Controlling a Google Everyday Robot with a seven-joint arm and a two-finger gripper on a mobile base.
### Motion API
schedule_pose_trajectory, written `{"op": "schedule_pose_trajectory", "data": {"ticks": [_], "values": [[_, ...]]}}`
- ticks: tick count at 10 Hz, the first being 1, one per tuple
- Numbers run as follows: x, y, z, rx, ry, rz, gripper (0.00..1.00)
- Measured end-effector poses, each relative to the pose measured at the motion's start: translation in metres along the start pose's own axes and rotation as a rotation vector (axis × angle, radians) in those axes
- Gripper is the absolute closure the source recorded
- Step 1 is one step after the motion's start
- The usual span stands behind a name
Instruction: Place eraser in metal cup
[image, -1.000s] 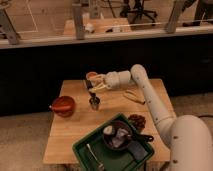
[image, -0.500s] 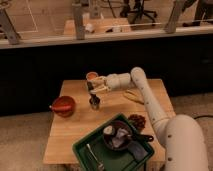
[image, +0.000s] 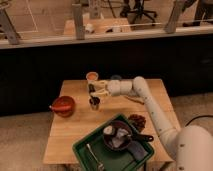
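Note:
The small silver metal cup (image: 94, 103) stands upright on the wooden table (image: 75, 131), left of centre. My gripper (image: 95, 92) hangs directly above the cup's mouth, pointing left, with the white arm (image: 131, 88) reaching in from the right. The black eraser shows at the gripper's tip.
An orange-and-white cup (image: 92, 76) stands just behind the gripper and a blue cup (image: 116, 78) behind the wrist. A red bowl (image: 63, 105) sits left of the metal cup. A yellowish long object (image: 134, 99) lies under the arm. A green tray (image: 89, 143) holds a dark bowl and a fork at the front.
Almost nothing: the gripper stays over the metal cup and has come down a little. The cups and bowl have not moved.

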Motion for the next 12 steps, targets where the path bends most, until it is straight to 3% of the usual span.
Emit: {"op": "schedule_pose_trajectory", "data": {"ticks": [5,10,12], "values": [[0.006,0.001,-0.003,0.009,-0.034,0.033,1.00],[0.010,0.003,-0.004,0.007,-0.020,0.032,0.99],[0.013,0.002,-0.002,0.003,-0.018,0.036,0.84]]}}
